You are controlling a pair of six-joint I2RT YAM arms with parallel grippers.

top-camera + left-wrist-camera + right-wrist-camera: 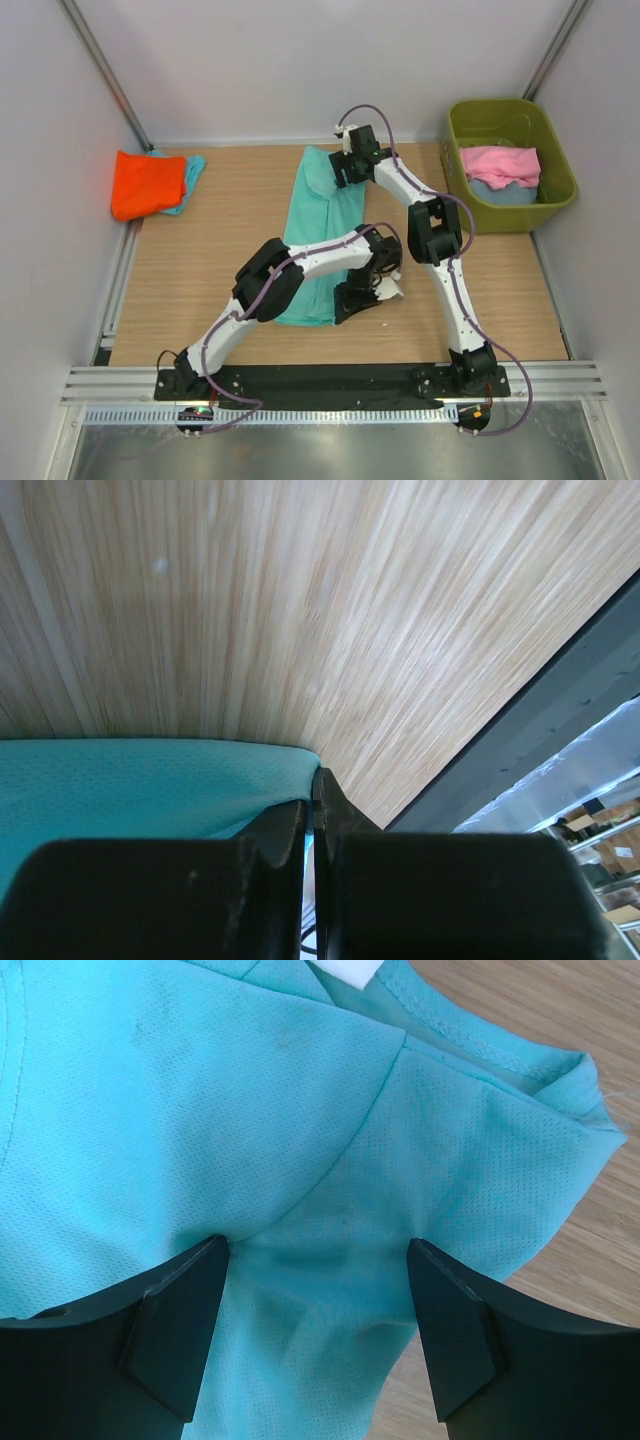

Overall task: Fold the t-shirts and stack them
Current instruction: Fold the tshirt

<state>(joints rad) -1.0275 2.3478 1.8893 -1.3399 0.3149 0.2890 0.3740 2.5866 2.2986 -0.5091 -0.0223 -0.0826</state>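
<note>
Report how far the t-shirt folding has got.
Done: an orange t-shirt lies folded on a turquoise t-shirt at the far left. In hand: the teal t-shirt is stretched out mid-table, the left gripper shut at its near edge, the right gripper open over its collar end. Left: finishing that fold, plus the pink t-shirt and pale blue t-shirt in the bin.

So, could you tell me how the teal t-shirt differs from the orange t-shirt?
The teal t-shirt lies as a long central strip; the orange t-shirt is a compact folded square at far left. The left gripper pinches the teal one's edge; no gripper touches the orange one. Both are plain, single-colour.
</note>
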